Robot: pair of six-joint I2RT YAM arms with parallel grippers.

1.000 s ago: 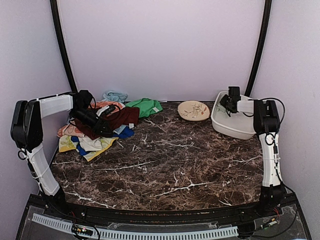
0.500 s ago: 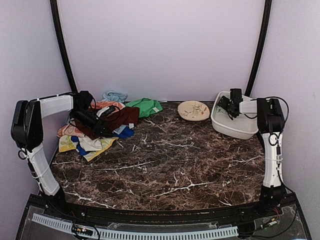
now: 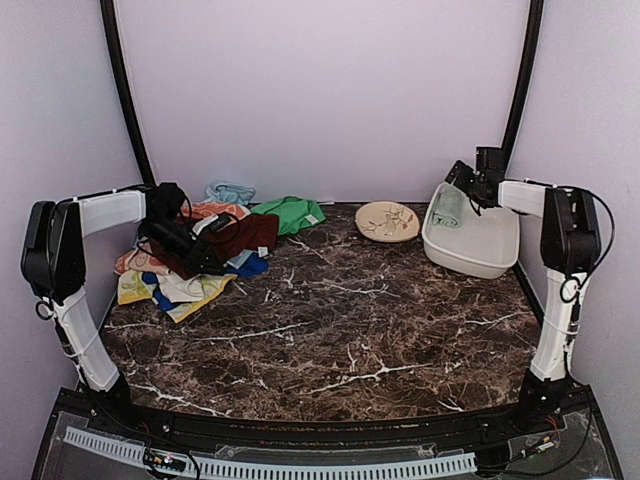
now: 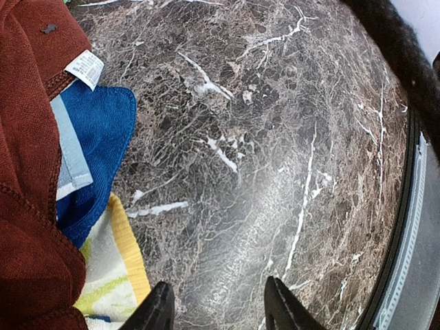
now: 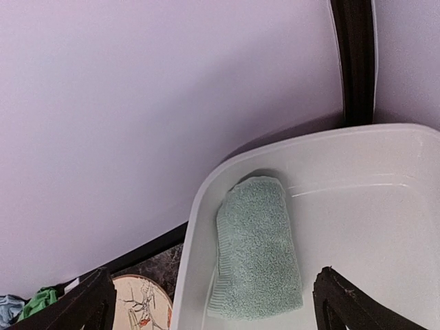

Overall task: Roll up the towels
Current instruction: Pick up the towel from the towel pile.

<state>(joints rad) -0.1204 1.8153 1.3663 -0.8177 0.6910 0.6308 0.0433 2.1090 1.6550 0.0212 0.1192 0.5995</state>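
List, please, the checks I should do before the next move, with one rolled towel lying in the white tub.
1. Pale mint-green rolled terry towel lies inside the white plastic tub: ok.
2. Right tool open, above that towel and not touching it: ok.
3. Left tool has its jaws apart, with only the marble table showing between the tips: ok.
4. Dark maroon cloth towel spread flat for rolling: not ok, it lies bunched in the heap of coloured towels.
5. Hidden side of the roll is tight: cannot tell.

tbl (image 3: 340, 320): dark marble; plate (image 3: 388, 221): patterned, far edge; tub (image 3: 470, 262): white, R of plate
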